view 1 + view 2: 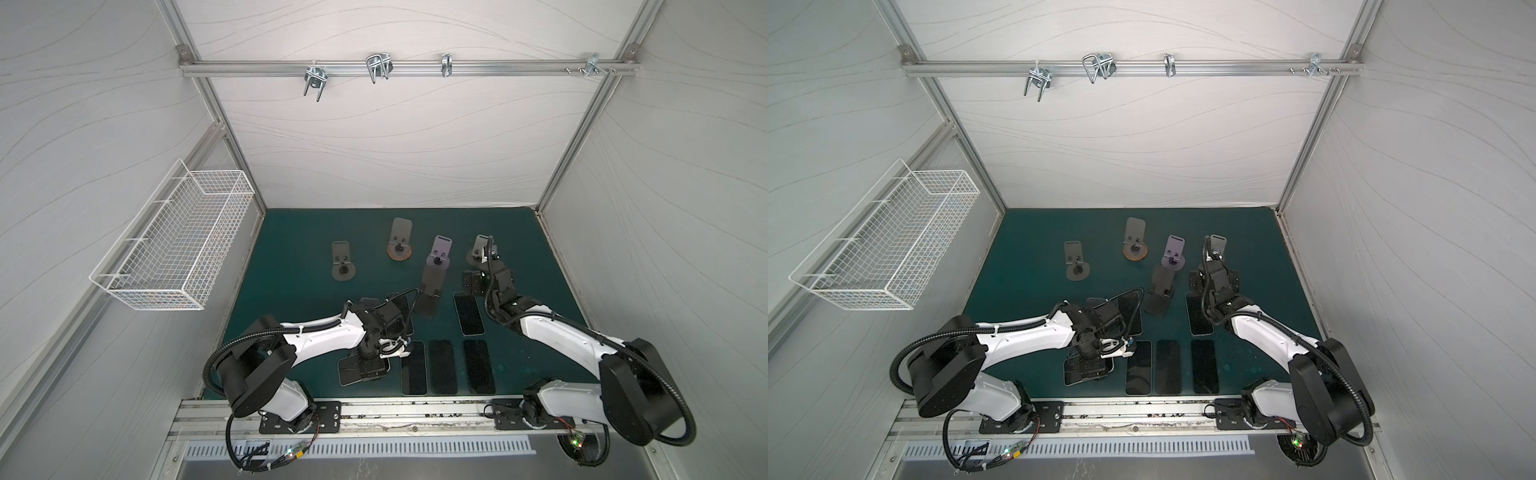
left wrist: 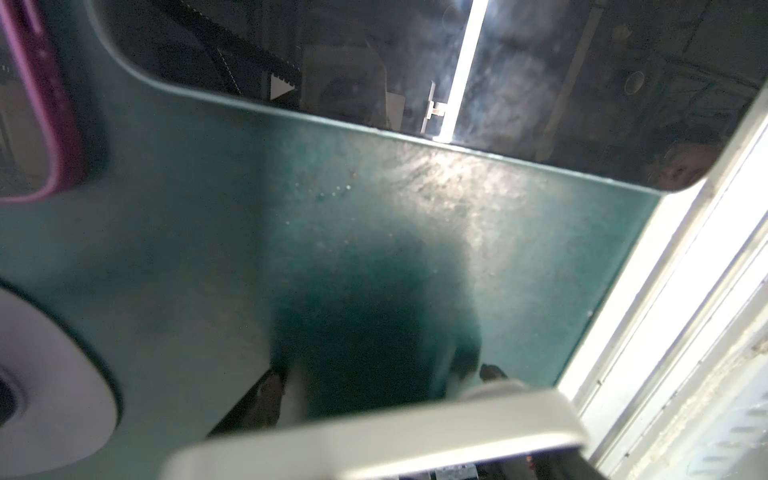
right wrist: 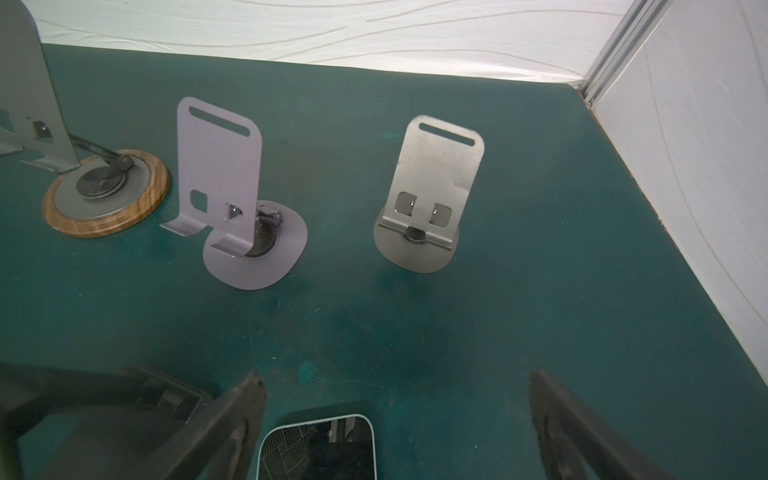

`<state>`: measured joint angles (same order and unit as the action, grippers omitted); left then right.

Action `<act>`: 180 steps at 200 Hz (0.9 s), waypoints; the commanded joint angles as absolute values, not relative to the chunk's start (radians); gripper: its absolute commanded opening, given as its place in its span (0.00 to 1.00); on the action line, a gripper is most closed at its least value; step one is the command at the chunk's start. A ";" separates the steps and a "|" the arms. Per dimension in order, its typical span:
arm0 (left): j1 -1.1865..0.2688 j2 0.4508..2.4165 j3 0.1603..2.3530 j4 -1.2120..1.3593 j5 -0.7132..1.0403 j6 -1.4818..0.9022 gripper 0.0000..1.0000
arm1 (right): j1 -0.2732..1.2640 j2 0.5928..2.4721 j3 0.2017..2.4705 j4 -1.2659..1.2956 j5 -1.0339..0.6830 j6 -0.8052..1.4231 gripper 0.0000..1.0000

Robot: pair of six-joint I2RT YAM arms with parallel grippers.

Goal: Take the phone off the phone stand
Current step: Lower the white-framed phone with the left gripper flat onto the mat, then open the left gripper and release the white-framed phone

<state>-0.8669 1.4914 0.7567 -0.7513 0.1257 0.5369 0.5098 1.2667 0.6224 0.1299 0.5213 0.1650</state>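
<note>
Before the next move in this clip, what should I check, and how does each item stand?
1. Right gripper open, holding nothing: ok.
2. Left gripper clear of the phone beneath it: cannot tell; its wrist view is blurred.
3. Purple stand and grey stand bare: ok.
4. Wood-based stand, leftmost stand and dark centre stand bare in a top view: ok.
5. No phone left on any stand: ok; those visible lie flat on the mat.
</note>
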 commanded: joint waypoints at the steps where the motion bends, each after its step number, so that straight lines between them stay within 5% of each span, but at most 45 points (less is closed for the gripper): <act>1: -0.867 1.565 0.701 -0.632 0.145 0.552 0.75 | 0.522 1.266 0.627 0.145 0.501 0.130 0.99; 180: -0.867 1.582 0.691 -0.612 0.132 0.532 0.79 | 0.537 1.266 0.623 0.159 0.486 0.108 0.99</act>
